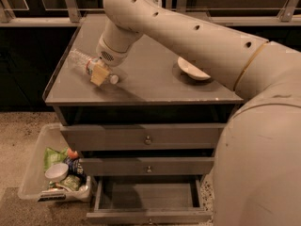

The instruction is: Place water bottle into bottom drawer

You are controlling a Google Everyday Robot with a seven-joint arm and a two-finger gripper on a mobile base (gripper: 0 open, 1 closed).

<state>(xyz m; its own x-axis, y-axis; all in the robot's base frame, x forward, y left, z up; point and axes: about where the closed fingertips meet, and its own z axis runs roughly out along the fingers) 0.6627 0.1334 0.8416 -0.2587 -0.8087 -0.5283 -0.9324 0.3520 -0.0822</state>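
Observation:
The water bottle (79,60) is clear, with a white cap pointing right. It lies slanted at the front left of the grey cabinet top (155,86). My gripper (99,73) comes down from the arm above and is shut on the bottle near its neck end, with tan fingers (98,77) across it. The bottle's body sticks out to the upper left. The bottom drawer (148,196) is pulled open at the foot of the cabinet, a shallow grey tray with nothing in it and a small knob (150,221) on its front. It is well below the gripper.
A white bowl (193,70) sits on the right of the cabinet top. The top drawer (147,138) and middle drawer (148,167) are closed. A clear bin (35,173) of packets and a cup stands on the floor to the left. My arm's bulk fills the right side.

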